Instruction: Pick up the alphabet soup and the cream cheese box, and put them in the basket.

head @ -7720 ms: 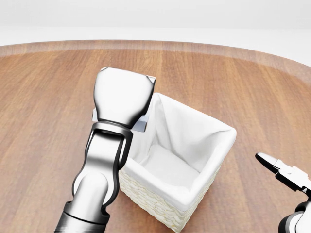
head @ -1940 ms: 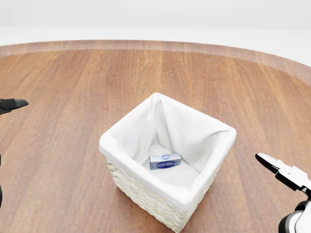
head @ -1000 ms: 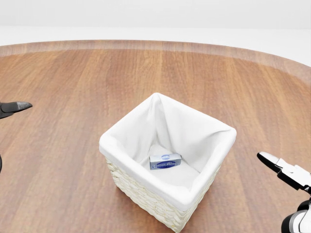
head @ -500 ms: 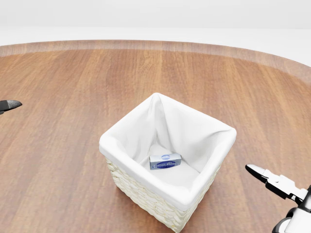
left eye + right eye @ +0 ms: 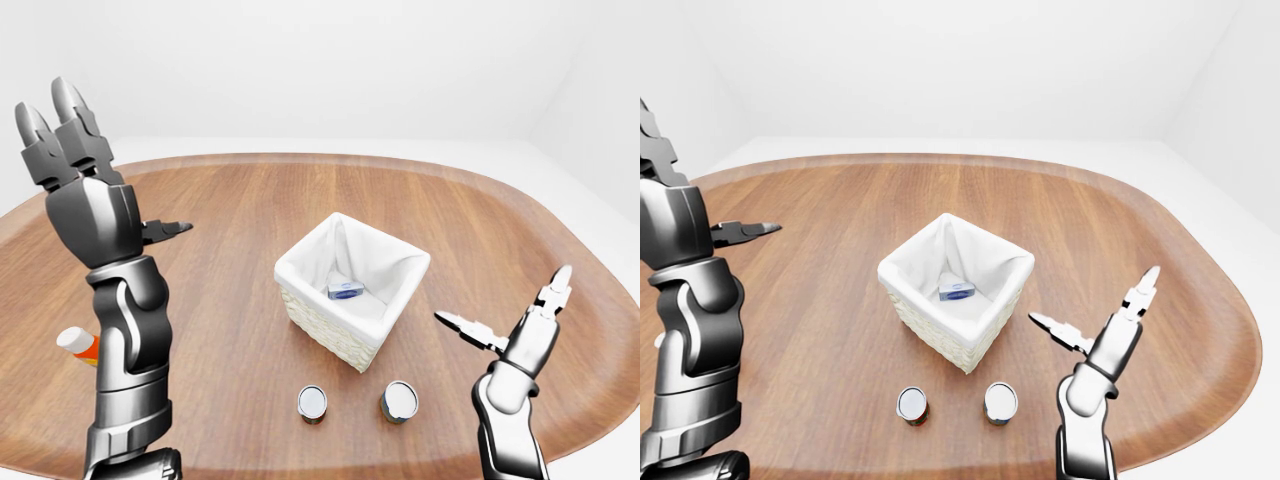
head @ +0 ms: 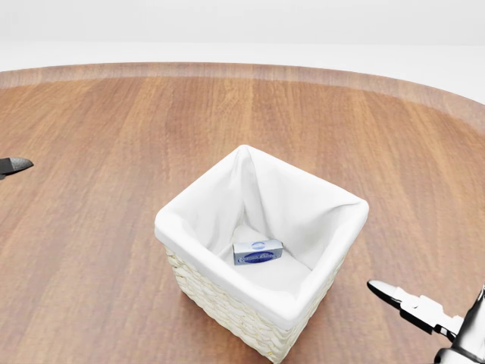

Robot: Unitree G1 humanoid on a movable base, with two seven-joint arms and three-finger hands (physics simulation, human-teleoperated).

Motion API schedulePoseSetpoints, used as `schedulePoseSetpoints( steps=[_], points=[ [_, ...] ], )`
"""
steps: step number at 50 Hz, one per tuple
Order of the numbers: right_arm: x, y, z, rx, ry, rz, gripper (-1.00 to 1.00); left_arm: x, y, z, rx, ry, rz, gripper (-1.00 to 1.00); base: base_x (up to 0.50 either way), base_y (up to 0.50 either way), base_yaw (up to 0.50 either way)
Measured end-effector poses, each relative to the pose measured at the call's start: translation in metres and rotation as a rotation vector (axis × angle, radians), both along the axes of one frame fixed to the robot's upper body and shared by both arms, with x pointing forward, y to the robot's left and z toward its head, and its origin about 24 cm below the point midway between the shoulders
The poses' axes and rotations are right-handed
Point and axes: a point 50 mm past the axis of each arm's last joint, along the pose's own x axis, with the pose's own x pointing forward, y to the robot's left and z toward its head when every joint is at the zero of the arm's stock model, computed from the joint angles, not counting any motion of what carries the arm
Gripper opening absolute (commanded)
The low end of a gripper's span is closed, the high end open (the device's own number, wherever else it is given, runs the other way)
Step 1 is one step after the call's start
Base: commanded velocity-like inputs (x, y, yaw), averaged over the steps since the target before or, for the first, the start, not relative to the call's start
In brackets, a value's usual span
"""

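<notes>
Standing nearest the robot in the left-eye view are two cans [image 5: 313, 402] and [image 5: 400, 400], upright and apart; which is the alphabet soup cannot be read from their tops. A can should be rigid, fairly heavy and smooth-sided, best gripped around the body. The right hand [image 5: 510, 328] hovers beside them, fingers spread, holding nothing. The left hand [image 5: 80, 180] is raised high, fingers extended, also empty. Beyond the cans, the basket [image 5: 300, 262] holds the cream cheese box [image 6: 258, 252] flat on its lining. Bare worktop [image 5: 230, 230] surrounds the basket; the cans sit near the worktop's near edge.
</notes>
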Motion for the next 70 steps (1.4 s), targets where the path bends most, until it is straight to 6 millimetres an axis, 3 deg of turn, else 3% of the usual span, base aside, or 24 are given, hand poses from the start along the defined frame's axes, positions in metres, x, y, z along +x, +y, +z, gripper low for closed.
schedulePoseSetpoints(
  steps=[19,42,70],
  points=[
    [-0.017,0.004,-0.013,0.038,0.062,0.023,1.0,0.002,-0.001,-0.003,0.005,0.019,0.003,1.0,0.0,0.0,0.0],
    [-0.041,0.023,-0.017,0.022,0.159,0.208,1.0,0.007,0.0,-0.007,0.008,0.04,0.008,1.0,0.0,0.0,0.0],
    [-0.059,0.03,-0.023,0.131,0.215,0.411,1.0,0.007,-0.002,-0.009,0.021,0.047,0.013,1.0,0.0,0.0,0.0]
  ],
)
